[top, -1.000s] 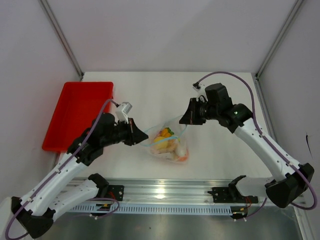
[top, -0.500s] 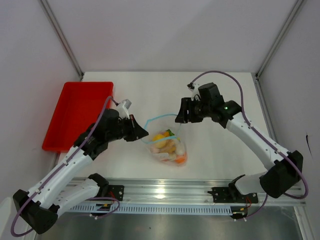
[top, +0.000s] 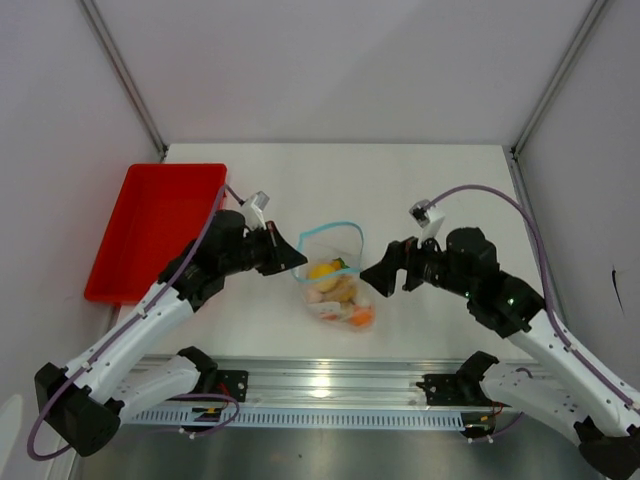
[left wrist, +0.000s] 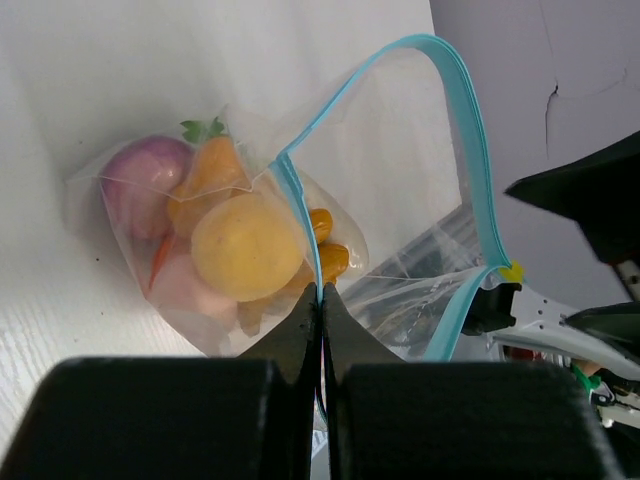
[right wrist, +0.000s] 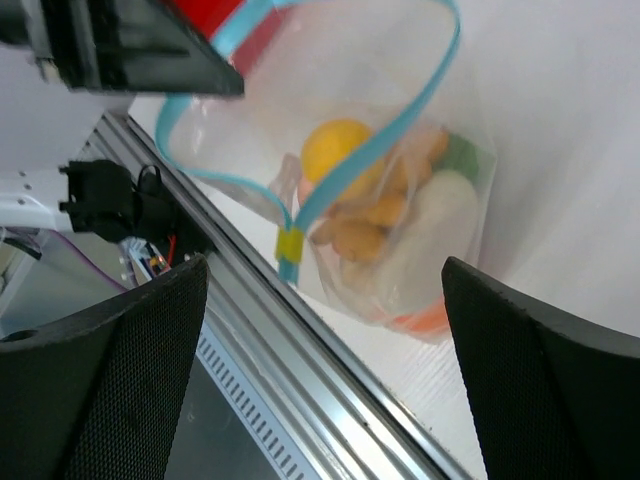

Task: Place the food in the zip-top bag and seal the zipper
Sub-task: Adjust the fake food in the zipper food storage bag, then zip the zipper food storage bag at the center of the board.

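The left gripper (left wrist: 320, 300) has its jaws pressed together on the thin blue-teal zipper strip (left wrist: 470, 150) of the clear, crinkly plastic bag (left wrist: 400, 180), whose mouth stands in an open loop. Beyond its tips, yellow, orange, pink and purple toy foods (left wrist: 245, 245) bunch in the bag's bottom on the white table (top: 400, 190). The right gripper (top: 380, 268), jaws spread wide and gripping nothing, sits just beside the bag. A red plastic tray (top: 150, 225) lies well to the left gripper's left.

My zip-top bag (left wrist: 400, 150) is clear plastic, and its zipper (left wrist: 470, 130) is blue-teal with a small yellow tab (left wrist: 512, 271). The food (left wrist: 230, 240) inside shows yellow, orange topped with green, pale purple-pink and, I think, white. My left tool (left wrist: 321, 305) and right tool (top: 372, 278) are black. The worktop (top: 400, 190) is white and the tray (top: 150, 225) on the left is red.
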Tool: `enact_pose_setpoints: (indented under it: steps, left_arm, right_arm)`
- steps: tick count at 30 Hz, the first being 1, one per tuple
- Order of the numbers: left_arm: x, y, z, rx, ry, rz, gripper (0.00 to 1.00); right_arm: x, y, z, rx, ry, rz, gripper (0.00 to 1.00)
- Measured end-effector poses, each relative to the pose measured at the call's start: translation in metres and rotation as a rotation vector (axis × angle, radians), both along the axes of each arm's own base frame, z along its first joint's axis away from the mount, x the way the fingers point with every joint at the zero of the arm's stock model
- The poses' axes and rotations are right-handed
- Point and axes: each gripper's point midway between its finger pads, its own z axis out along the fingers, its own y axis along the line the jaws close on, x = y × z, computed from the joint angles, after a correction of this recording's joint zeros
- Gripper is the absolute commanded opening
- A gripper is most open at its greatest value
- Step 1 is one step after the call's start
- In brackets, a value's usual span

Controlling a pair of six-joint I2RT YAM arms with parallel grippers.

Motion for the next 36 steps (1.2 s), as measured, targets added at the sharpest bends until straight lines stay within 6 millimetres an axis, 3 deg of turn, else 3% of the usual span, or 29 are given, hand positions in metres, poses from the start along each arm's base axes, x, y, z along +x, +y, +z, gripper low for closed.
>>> enact_pose_setpoints:
  steps: [7,14,20,26,27,28,34,36]
  left_arm:
    - [0.003,-0.005,0.006,-0.02,-0.003,-0.011,0.01]
    - [0.003,-0.009,0.018,-0.039,-0.017,-0.027,0.01]
    - [0.003,-0.01,0.018,-0.041,-0.013,-0.035,0.0]
    - [0.002,-0.011,0.019,-0.044,-0.011,-0.041,0.01]
    - [0.002,-0.011,0.019,-0.045,-0.012,-0.041,0.01]
    - [0.002,-0.011,0.02,-0.045,-0.013,-0.041,0.01]
    - [0.001,-0.01,0.021,-0.047,-0.02,-0.041,0.01]
    - [0.0,-0.009,0.024,-0.051,-0.029,-0.041,0.11]
  right_arm:
    - [-0.026,0.007,-0.058,-0.021,0.006,0.045,0.95]
    - [-0.031,0.028,-0.06,0.017,-0.097,0.082,0.85]
    - [-0.012,0.034,-0.071,0.01,-0.159,0.022,0.68]
    - [0.001,0.034,-0.069,0.008,-0.226,-0.023,0.25]
    - [0.002,0.034,-0.067,0.012,-0.235,-0.027,0.1]
    - [0.004,0.034,-0.064,0.014,-0.249,-0.031,0.01]
    - [0.006,0.033,-0.061,0.021,-0.26,-0.047,0.0]
    - [0.006,0.031,-0.059,0.025,-0.263,-0.05,0.0]
